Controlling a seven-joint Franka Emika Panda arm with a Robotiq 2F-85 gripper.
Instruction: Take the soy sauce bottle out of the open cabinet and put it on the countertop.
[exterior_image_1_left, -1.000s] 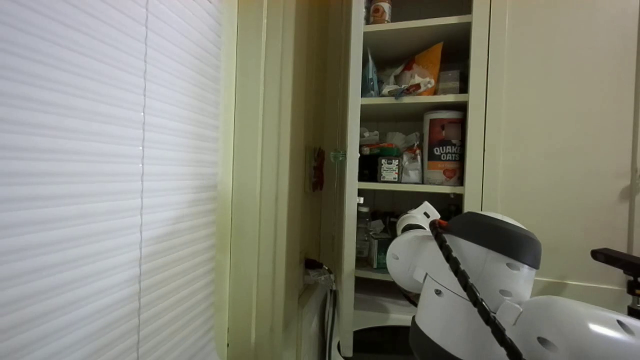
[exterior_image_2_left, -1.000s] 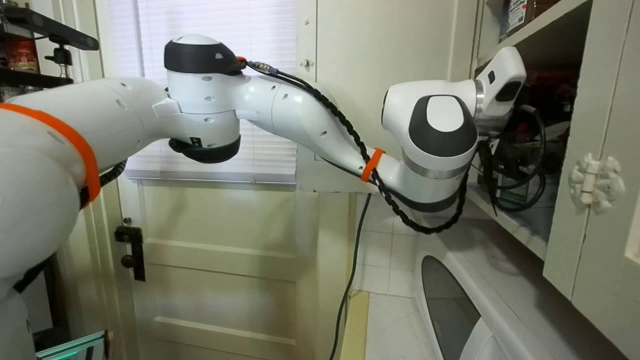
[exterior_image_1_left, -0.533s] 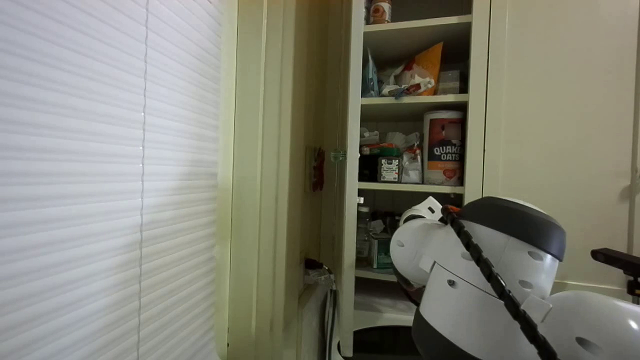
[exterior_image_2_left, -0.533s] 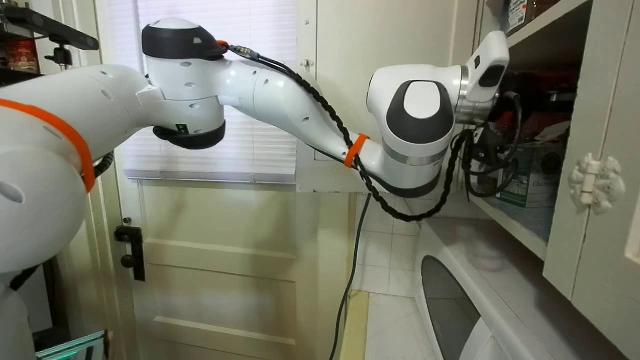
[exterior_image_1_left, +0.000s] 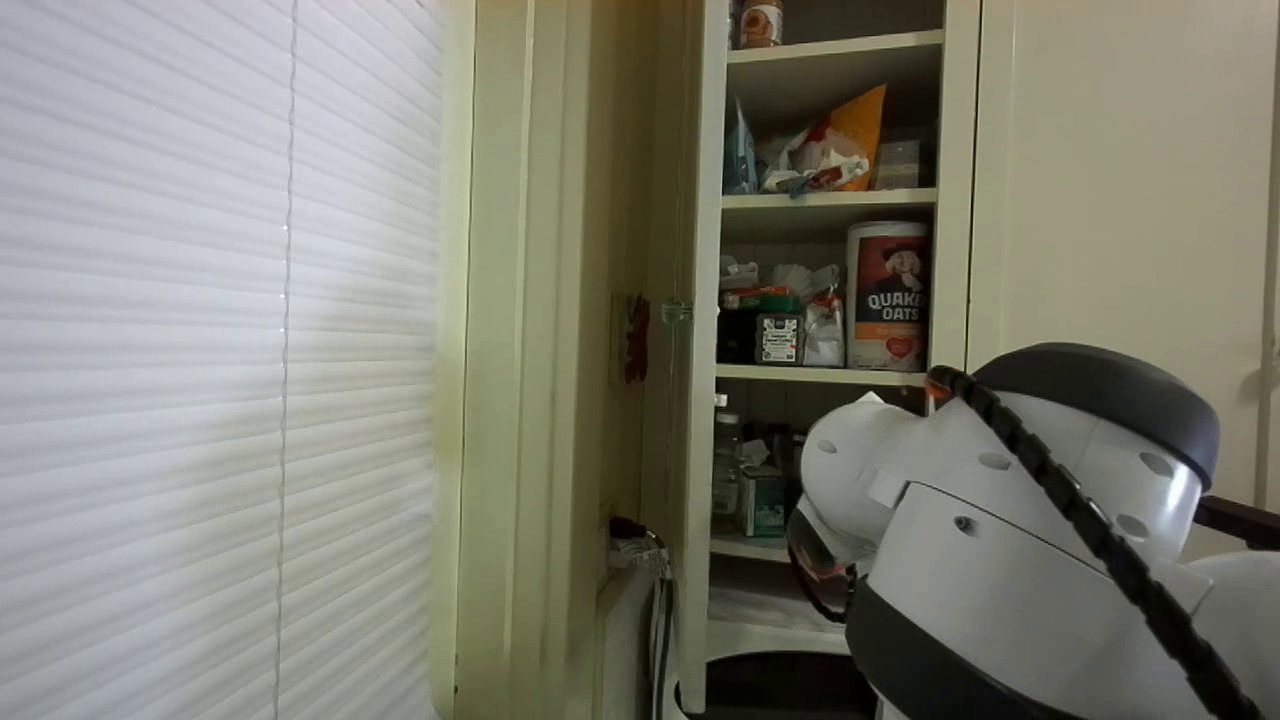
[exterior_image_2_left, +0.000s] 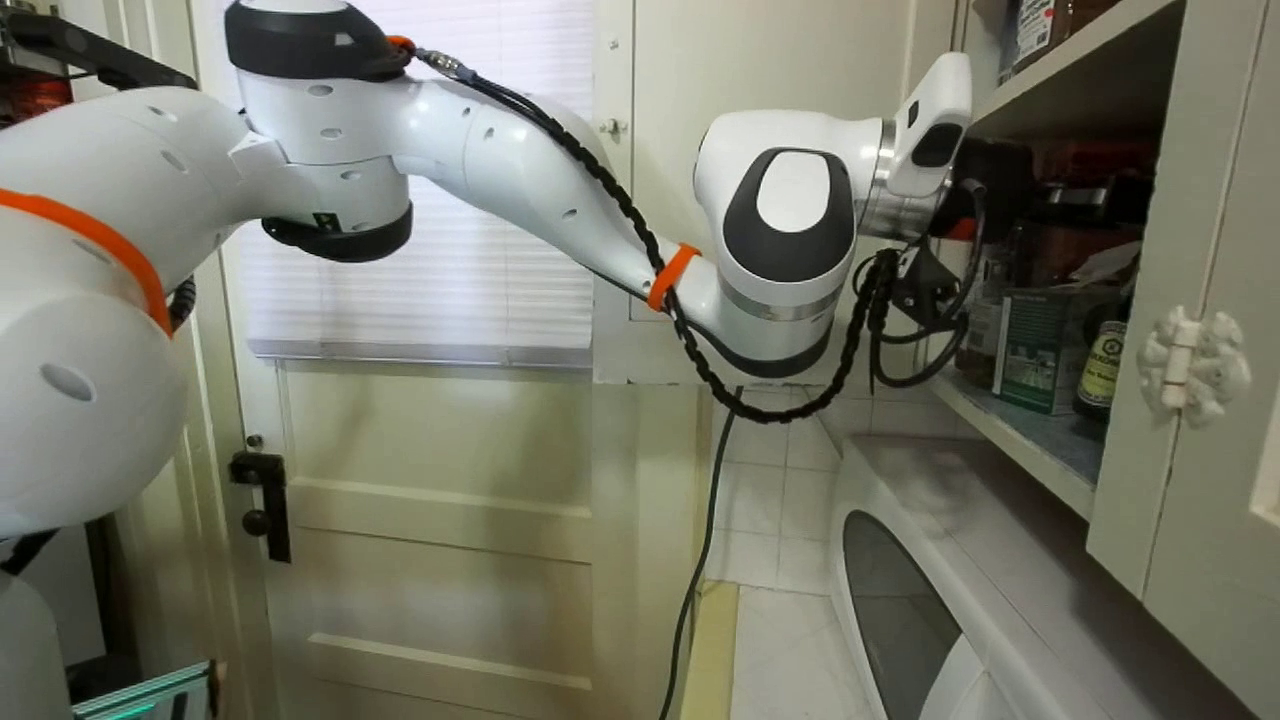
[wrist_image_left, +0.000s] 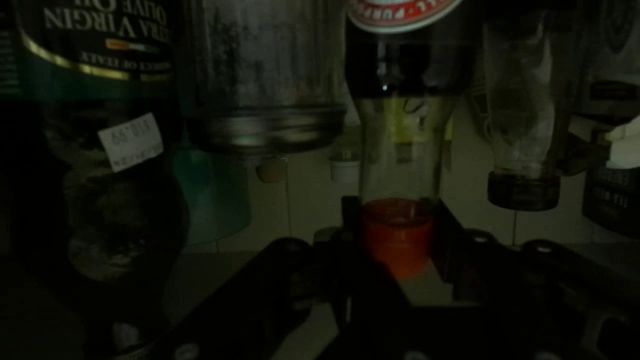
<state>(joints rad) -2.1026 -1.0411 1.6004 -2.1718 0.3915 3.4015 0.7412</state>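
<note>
In the wrist view, which stands upside down, my gripper (wrist_image_left: 396, 215) is shut on the red cap of the soy sauce bottle (wrist_image_left: 407, 70). The bottle has dark liquid, a clear neck and a red-and-white label. The open cabinet (exterior_image_1_left: 955, 210) is cream-white with crowded shelves; its lower shelf edge also shows in an exterior view (exterior_image_2_left: 1020, 455). My wrist is at the lower shelf's opening. In both exterior views the fingers are hidden by wrist and cables. A red patch (exterior_image_2_left: 960, 230) shows beside the gripper. The white tiled countertop (exterior_image_2_left: 795, 640) lies lower down.
An olive oil bottle (wrist_image_left: 107, 165), a glass jar (wrist_image_left: 265, 75) and a dark-capped jar (wrist_image_left: 522, 190) stand close around. A green box (exterior_image_2_left: 1045, 350) and a yellow-labelled dark bottle (exterior_image_2_left: 1103, 365) stand on the shelf. A microwave (exterior_image_2_left: 900, 600) sits below. The cabinet door (exterior_image_1_left: 705, 350) is open.
The arm has drawn back from the cabinet; its elbow has risen, and the wrist has moved left and up in an exterior view. The green box and yellow-labelled bottle have come into clearer view.
</note>
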